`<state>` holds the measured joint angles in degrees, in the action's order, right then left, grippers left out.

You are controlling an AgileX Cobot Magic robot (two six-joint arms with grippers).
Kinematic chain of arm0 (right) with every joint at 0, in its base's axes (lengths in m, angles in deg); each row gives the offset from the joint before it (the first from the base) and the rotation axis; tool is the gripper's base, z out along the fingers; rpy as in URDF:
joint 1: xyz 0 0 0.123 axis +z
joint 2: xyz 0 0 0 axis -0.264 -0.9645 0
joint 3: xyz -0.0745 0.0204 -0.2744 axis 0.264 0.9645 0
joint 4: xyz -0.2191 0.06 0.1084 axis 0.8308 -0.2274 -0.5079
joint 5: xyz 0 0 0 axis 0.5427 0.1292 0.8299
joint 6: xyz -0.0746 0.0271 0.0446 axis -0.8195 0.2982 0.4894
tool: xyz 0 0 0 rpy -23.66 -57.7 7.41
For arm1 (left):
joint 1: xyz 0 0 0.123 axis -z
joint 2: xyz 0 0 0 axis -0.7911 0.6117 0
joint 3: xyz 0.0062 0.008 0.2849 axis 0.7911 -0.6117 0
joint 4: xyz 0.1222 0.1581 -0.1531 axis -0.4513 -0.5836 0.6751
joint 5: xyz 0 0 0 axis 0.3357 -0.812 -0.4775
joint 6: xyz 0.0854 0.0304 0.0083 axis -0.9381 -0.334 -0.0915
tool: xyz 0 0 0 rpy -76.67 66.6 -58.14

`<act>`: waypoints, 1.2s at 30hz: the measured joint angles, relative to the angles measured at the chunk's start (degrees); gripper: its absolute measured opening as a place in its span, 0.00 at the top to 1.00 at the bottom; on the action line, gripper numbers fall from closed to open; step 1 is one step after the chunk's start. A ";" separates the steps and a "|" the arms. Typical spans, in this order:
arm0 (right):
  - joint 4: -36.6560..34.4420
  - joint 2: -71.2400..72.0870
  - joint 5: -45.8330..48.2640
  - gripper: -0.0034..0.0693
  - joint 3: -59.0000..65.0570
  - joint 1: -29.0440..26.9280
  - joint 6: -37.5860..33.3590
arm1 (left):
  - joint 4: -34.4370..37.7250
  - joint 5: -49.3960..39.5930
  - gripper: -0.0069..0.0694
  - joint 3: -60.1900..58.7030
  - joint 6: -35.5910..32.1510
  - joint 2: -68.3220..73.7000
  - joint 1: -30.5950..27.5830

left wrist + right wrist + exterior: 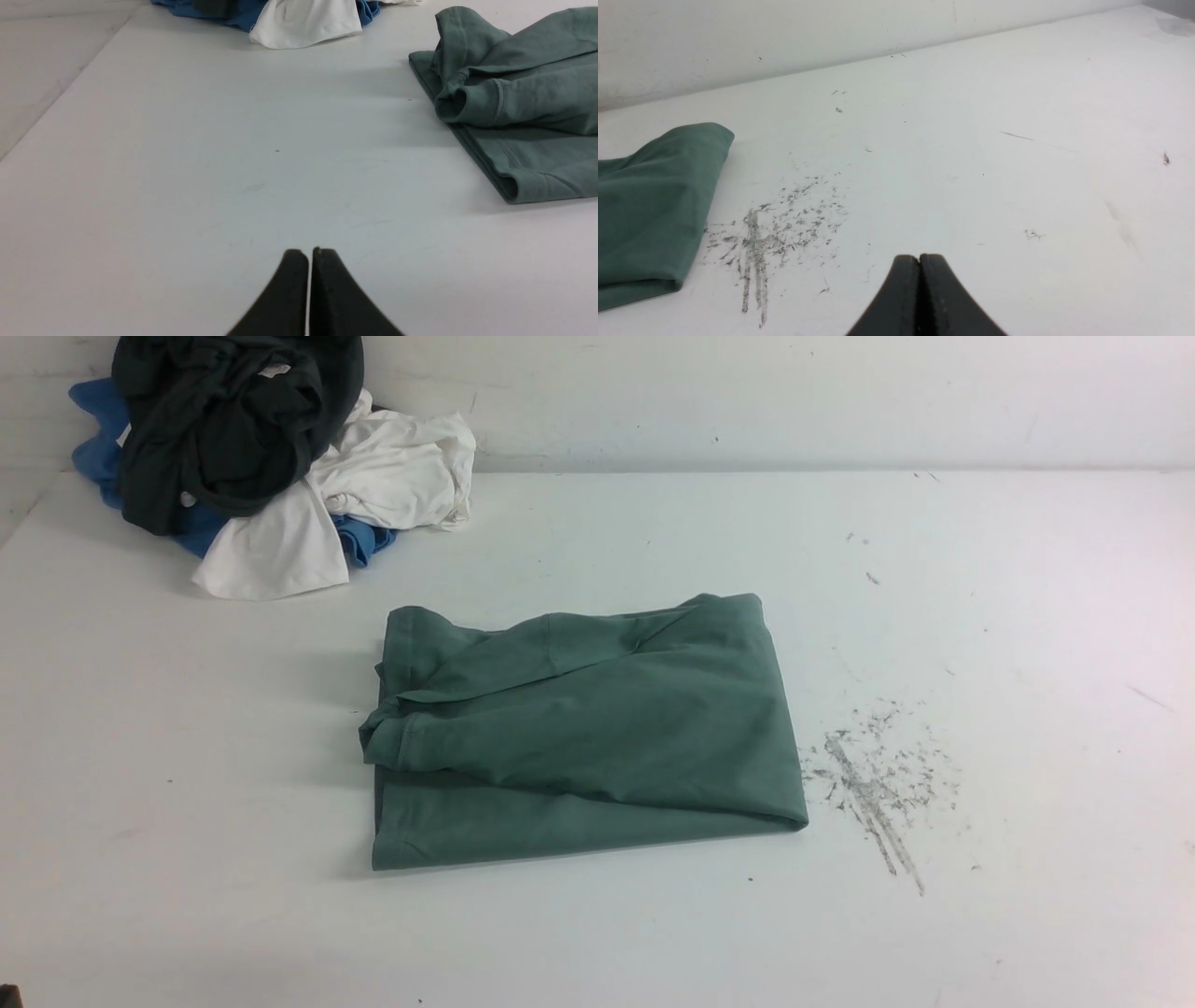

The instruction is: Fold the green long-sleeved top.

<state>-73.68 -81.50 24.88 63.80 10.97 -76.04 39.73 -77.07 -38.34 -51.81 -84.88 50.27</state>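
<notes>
White table (980, 569), green long-sleeved top (597, 728) folded compact.
Left gripper (309, 254), right gripper (919, 259): jaws closed, empty, well clear of it, likely since folding looks finished.

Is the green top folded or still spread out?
Folded. The top lies on the table as a compact layered rectangle, a cuffed sleeve tucked across it; neither gripper touches it.

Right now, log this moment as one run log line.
green top: folded, lying free on table | left gripper: shut, empty | right gripper: shut, empty
</notes>
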 joint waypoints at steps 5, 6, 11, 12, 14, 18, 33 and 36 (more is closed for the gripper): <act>0.00 0.00 0.00 0.97 0.00 0.00 0.00 | 0.00 0.00 0.91 0.00 0.32 0.00 0.00; 0.00 0.00 0.00 0.97 0.00 0.00 0.00 | 0.00 0.00 0.91 0.00 0.32 0.00 0.00; 0.00 0.00 0.00 0.97 0.00 0.00 0.00 | 1.29 0.00 0.91 0.00 0.32 0.00 0.00; 0.00 0.00 0.00 0.97 0.00 0.00 0.00 | 2.08 0.00 0.91 0.00 0.32 0.00 0.00; 0.00 0.00 0.00 0.97 0.00 0.00 0.00 | 3.39 -0.02 0.91 0.00 0.32 0.00 0.00; 0.00 0.00 0.00 0.97 0.00 0.00 0.00 | 4.45 -0.06 0.91 0.00 0.32 0.00 0.00; 0.00 0.00 0.00 0.97 0.00 0.00 0.00 | 4.58 -0.06 0.91 0.00 0.32 0.00 0.00; 0.00 0.00 0.00 0.97 0.00 0.00 0.00 | 4.58 -0.06 0.91 0.00 0.32 0.00 0.00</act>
<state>-73.68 -81.50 24.88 63.80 10.97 -76.04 44.31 -77.14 -38.34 -51.49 -84.88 50.27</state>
